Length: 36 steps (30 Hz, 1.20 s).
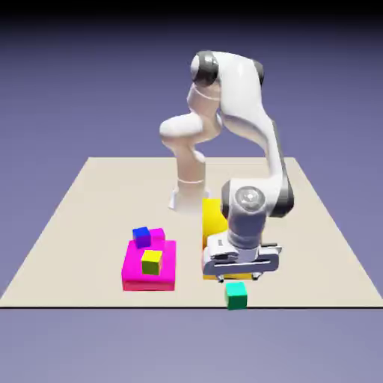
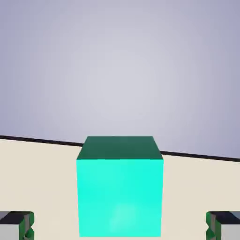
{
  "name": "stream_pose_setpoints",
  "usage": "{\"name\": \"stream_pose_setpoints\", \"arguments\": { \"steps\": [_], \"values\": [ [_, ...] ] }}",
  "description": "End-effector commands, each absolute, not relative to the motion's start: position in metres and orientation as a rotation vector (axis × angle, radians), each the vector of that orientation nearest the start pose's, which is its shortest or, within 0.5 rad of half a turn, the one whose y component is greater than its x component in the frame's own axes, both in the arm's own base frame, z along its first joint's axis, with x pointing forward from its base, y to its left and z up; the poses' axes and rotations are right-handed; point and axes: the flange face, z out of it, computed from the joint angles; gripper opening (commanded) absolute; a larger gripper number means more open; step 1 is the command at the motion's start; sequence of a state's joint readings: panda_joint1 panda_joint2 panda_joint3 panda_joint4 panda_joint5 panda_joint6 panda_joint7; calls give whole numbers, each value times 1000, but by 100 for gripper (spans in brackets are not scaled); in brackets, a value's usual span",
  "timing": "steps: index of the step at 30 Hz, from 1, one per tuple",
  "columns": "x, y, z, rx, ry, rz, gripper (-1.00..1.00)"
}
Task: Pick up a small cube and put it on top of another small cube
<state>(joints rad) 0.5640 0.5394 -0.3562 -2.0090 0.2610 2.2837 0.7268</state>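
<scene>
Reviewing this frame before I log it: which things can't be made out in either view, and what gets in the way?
- Big yellow cube: exterior view, mostly hidden behind the arm's wrist and hand.
- Fingers: exterior view, hidden under the hand; hand view shows only their tips, cut off by the bottom edge.
- Small teal-green cube: hand view, its base is hidden by the cube itself, so contact with the table is unseen.
- Magenta blocks and the cubes on them: outside the hand view.

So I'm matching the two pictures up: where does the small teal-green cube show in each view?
Exterior view: the small teal-green cube sits at the table's near edge, just below the gripper.
Hand view: it fills the lower middle, between the open jaws' tips at the bottom corners.
Shared landmark: the table's edge right by the cube.
</scene>
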Motion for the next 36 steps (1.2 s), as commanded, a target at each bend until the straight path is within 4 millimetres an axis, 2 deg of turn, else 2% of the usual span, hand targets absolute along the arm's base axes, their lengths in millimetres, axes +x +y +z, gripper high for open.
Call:
{"name": "stream_pose_setpoints", "arguments": {
  "steps": [1,7,13,14,15,22,29,31,36],
  "values": [
    [564,124,175,-3048,1090,310,0],
    [559,122,143,-3056,1092,317,0],
    [556,127,126,-3030,1076,299,0],
    [556,127,126,-3030,1076,299,-100],
    [556,127,126,-3030,1076,299,-100],
    [560,122,149,-3058,1093,317,-100],
    [566,127,191,-3034,1081,302,-100],
    [563,110,210,-3070,1098,286,-100],
    [529,21,257,-3138,1246,298,-100]
  ]
}}
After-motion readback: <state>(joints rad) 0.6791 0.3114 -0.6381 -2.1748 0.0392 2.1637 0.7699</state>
